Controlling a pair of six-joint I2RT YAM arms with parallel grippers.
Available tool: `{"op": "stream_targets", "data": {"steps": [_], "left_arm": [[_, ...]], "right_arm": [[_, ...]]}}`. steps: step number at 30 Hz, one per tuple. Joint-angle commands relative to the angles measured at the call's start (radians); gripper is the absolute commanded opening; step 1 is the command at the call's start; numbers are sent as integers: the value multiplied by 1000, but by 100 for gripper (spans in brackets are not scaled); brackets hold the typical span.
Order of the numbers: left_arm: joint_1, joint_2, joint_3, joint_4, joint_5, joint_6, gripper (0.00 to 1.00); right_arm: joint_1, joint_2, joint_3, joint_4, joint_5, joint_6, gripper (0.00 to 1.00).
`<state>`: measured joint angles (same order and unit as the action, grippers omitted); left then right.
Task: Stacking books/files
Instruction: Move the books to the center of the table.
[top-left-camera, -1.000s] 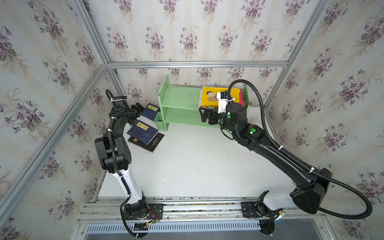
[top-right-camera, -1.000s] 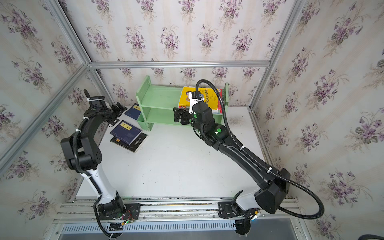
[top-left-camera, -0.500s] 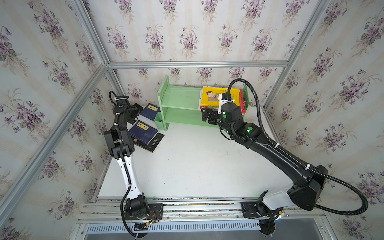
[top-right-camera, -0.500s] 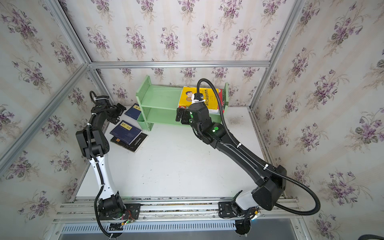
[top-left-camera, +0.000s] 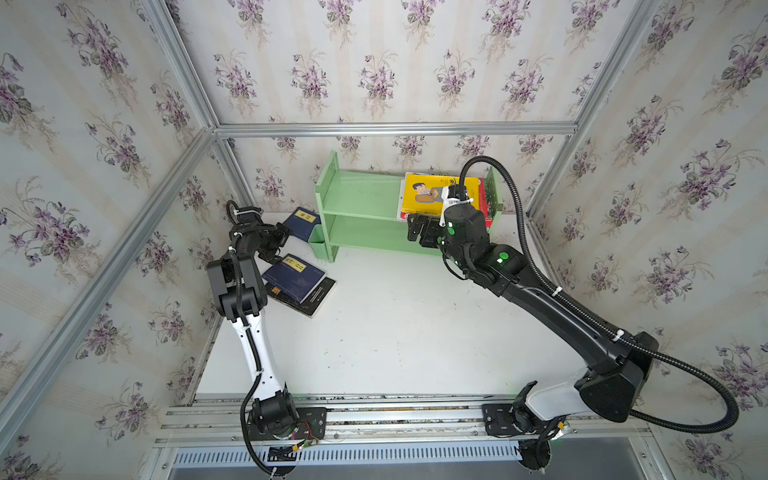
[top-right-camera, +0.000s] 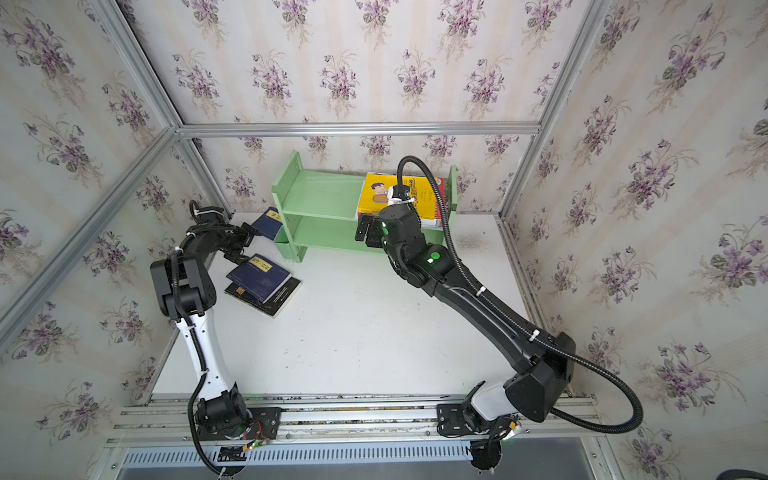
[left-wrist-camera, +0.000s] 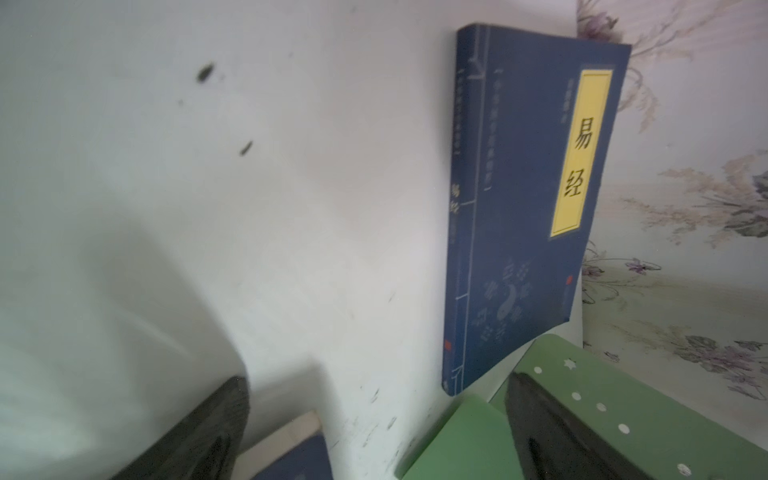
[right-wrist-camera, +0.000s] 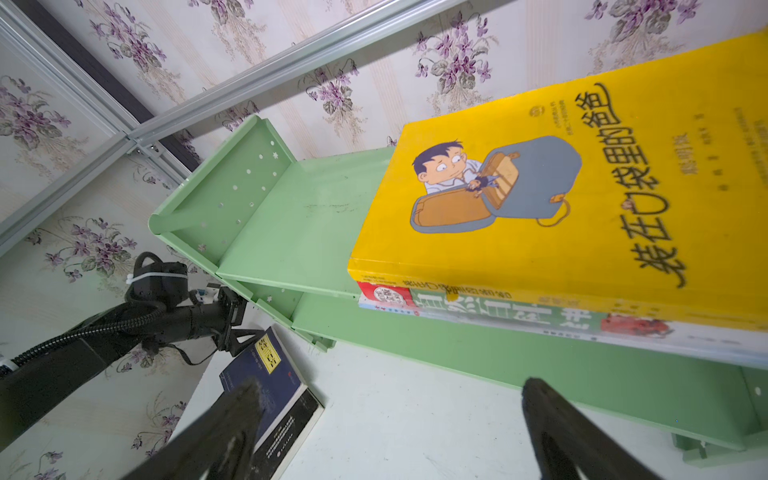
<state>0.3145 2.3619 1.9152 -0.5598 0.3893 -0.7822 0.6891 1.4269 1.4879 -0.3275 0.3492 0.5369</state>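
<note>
Paperbacks (top-left-camera: 424, 205) stack flat on the shelf (top-left-camera: 361, 195) for steadiness; right pincer (right-wrist-camera: 392, 390) gapes empty. Left pincer (left-wrist-camera: 376, 384), open, faces a navy book (left-wrist-camera: 528, 208).

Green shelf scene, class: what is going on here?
It's book stacking, mid-task. The right gripper, open and empty, hovers before the green shelf, where a yellow cartoon book tops a pile. The left gripper, also open, hangs near the far navy book beside the shelf's end. The near navy book lies on a black book on the table.
</note>
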Motion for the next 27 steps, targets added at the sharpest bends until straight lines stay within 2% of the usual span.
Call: {"op": "stream_targets", "data": {"steps": [1,10,16,20,27], "left_arm": [[-6,-44,-96,-104,-18,29,100],[1,-248,-337,-19,-68,60,100],[-5,-298,-462,-15,-49,101,100],[-30,-376,-623,50,-52,97,100],[-104,-467,-784,147,16,83,99]], "right_arm": [[-4,-37,-21,2,25,-16,100],[-16,-140,-112,-33,-8,-41,100],[-16,-195,-167,-60,-32,-35,100],[-16,-247,-207,-69,-17,-37,100],[-26,-283,-228,-117,-23,-58,100]]}}
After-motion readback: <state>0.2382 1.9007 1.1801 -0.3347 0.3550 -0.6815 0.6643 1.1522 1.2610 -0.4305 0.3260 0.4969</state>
